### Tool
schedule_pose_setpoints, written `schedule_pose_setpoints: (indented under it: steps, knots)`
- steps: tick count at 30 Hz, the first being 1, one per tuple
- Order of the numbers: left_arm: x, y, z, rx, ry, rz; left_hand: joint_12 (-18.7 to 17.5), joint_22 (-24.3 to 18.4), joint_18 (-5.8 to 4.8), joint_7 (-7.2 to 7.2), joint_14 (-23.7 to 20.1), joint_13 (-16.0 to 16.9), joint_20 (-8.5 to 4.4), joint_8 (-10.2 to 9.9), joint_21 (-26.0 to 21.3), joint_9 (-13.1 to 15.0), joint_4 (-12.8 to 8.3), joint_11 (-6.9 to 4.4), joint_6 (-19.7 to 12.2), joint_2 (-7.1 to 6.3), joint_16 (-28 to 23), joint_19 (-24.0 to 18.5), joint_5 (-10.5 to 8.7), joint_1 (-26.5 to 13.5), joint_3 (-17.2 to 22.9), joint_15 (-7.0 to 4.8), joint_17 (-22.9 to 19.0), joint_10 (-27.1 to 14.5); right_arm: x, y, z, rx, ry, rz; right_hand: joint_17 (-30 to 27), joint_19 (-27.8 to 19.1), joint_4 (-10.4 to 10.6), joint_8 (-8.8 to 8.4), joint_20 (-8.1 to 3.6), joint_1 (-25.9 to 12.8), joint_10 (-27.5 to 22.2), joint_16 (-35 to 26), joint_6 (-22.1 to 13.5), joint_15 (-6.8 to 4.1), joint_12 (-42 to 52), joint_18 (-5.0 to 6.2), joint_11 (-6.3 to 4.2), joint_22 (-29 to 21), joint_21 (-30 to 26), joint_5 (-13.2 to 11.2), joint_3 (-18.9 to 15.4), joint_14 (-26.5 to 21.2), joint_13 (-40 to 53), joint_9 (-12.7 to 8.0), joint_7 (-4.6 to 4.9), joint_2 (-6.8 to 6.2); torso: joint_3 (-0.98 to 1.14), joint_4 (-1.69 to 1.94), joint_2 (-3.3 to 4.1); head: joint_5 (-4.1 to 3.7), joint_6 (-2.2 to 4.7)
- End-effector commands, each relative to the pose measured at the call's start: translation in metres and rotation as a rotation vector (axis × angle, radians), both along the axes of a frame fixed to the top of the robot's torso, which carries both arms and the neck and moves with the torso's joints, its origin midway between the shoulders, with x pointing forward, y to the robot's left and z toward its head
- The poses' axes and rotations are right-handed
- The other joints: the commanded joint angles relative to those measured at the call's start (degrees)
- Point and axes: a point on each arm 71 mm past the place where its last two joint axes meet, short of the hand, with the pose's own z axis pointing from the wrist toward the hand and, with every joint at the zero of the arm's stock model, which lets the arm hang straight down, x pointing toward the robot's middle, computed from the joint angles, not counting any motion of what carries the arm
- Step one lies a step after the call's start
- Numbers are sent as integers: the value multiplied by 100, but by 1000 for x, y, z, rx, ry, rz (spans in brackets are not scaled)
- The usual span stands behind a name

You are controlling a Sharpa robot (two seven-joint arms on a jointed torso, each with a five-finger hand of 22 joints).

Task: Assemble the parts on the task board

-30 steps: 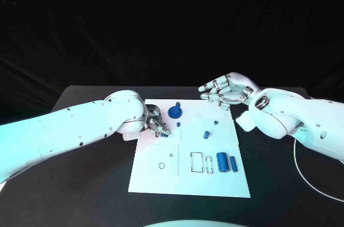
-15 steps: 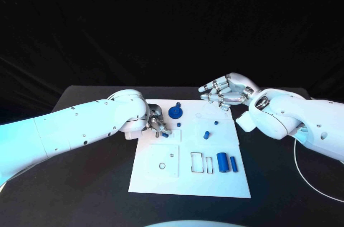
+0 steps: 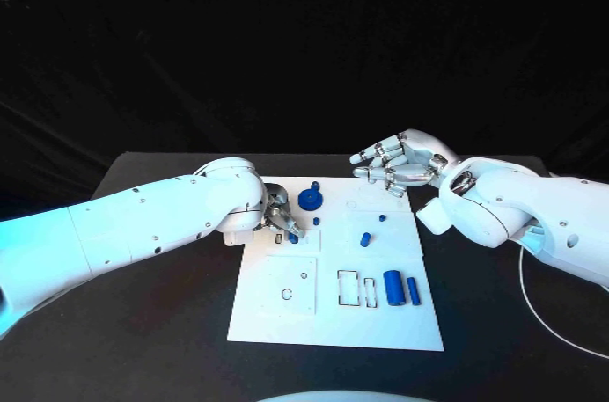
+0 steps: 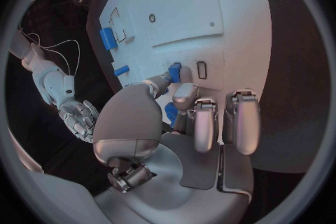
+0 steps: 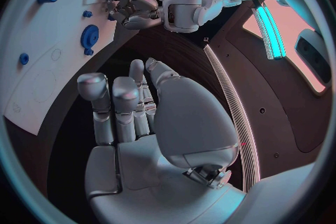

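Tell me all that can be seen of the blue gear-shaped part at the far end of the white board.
The blue gear is a round toothed disc, plastic by its look, with a small knob at its far edge. In the right wrist view the teeth around its rim are plain. It sits flat on the task board near the far edge. The left hand works just beside it, and nothing visibly touches it. The right hand hangs well apart from it.

- Bright light falls on the white board (image 3: 336, 279) and arms against a black backdrop; the counter (image 3: 152, 332) stays dark.
- Arms carry a pale cyan sheen.
- Wrist views bend straight edges, darkening toward the rim.
- A cyan strip light (image 5: 269, 31) glows.
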Motion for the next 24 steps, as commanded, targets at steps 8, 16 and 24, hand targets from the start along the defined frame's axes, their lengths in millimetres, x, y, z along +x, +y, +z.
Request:
schedule_pose_setpoints:
  steps: [8,16,24]
  knots:
    - [-6,-4,-10,32,53,-36,72,1043,-119,-57,599,38,-78,31,60,31,97,-29,95,-40,17,418,14,-312,-323,-54,1505,71,-1,3,0,-4,-6,22,-34,-51,17,6,0,-49,-37,-71,-20,7,-24,85,-16,-45,-52,29,20,-19,-7,6,10,-19,1,7,3,0,-11]
    - [-5,0,-11,33,56,-21,-91,1024,-114,-46,599,-167,-79,32,41,50,262,-18,112,-179,17,409,11,-626,-777,-50,1505,-25,-1,2,1,-13,-22,16,-45,-58,12,4,0,-44,-44,-90,-26,8,-27,87,-17,-61,-66,39,30,-25,-13,6,9,-18,-1,3,1,5,-4]
    - [-3,5,-11,28,48,-1,-117,1037,-116,-58,599,-232,-82,64,43,81,559,-27,123,-221,17,415,11,-941,-1361,-55,1505,-33,-1,2,2,-18,-39,7,-58,-63,9,3,1,-42,-47,-107,-29,7,-29,89,-17,-71,-75,42,34,-30,-16,6,9,-20,-4,-4,3,6,1]
